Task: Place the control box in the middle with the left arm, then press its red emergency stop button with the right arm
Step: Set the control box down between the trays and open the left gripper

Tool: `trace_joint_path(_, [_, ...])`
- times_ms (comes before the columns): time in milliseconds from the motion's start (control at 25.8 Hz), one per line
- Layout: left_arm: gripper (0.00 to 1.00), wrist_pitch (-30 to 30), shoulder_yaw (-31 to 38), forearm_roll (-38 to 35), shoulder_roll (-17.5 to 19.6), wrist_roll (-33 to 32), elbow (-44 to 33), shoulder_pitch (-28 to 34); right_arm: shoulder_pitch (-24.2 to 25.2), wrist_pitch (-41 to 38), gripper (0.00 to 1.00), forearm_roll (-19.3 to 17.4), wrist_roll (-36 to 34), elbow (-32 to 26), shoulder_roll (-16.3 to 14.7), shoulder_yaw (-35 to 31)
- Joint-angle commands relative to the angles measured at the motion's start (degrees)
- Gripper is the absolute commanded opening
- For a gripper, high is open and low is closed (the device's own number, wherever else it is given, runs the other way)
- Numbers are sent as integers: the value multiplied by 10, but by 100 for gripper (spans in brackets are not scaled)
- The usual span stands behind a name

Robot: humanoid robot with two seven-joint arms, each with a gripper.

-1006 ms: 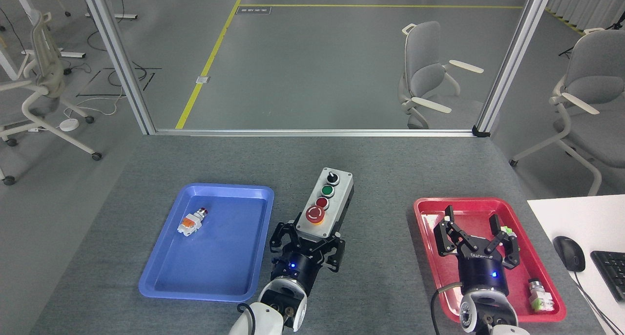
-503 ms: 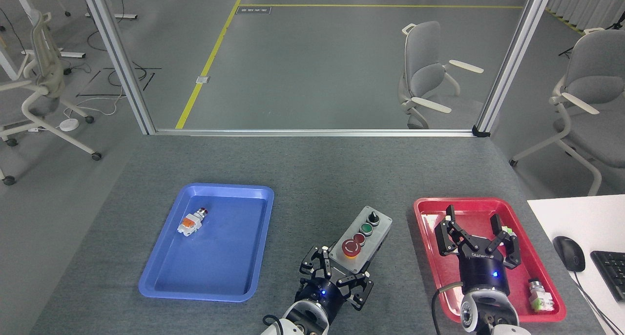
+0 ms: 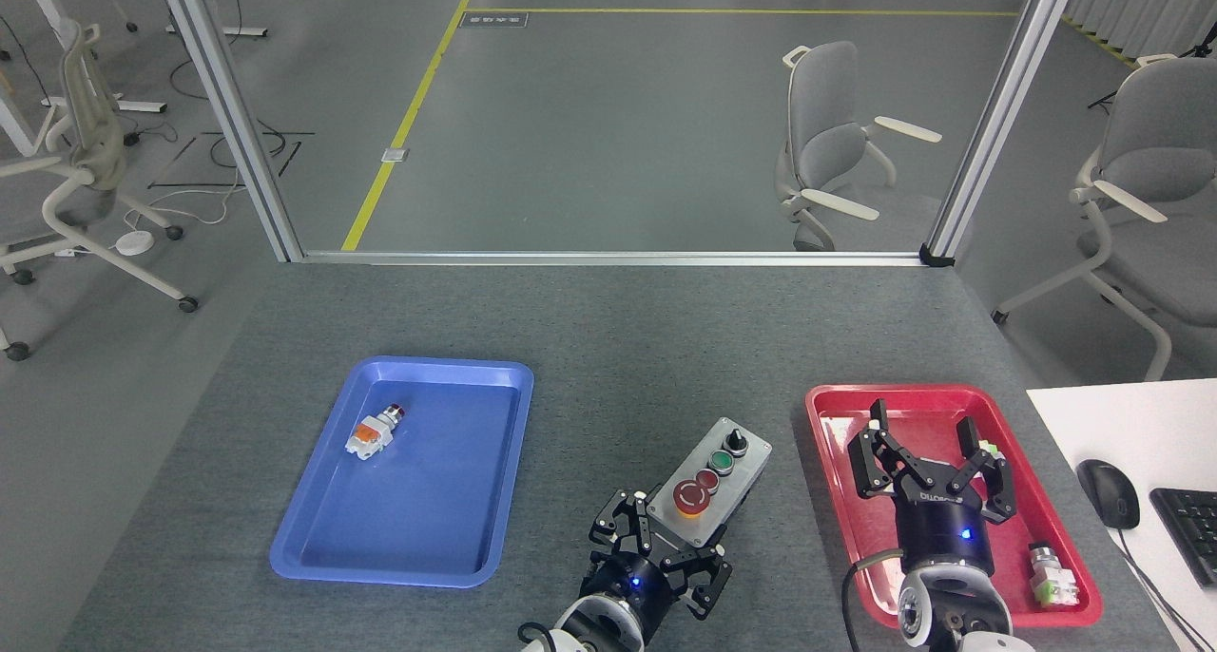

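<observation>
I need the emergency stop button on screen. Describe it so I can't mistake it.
Find the bare grey tabletop between the blue tray and red tray; the control box lies there. The emergency stop button is its largest red cap, yellow-ringed, nearest the left gripper.

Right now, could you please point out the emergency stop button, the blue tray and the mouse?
Emergency stop button (image 3: 691, 496), head view, red cap top.
Blue tray (image 3: 440, 365), head view, far rim.
Mouse (image 3: 1108, 492), head view, its back.
</observation>
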Motion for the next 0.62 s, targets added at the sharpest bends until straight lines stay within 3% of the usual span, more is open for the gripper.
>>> trace_joint_path(0, [50,1,-2,1,0,0,1,0,0,0,99,0,1,0,0,0])
trace_joint_path(77, [61,1,-2,0,0,0,1,0,0,0,99,0,1,0,0,0])
trace_joint_path(387, [79,1,-13,1,1,1,23,0,1,0,99,0,1,0,0,0])
trace_joint_path(580, [82,1,-14,1,1,1,37,0,1,0,99,0,0,0,1,0])
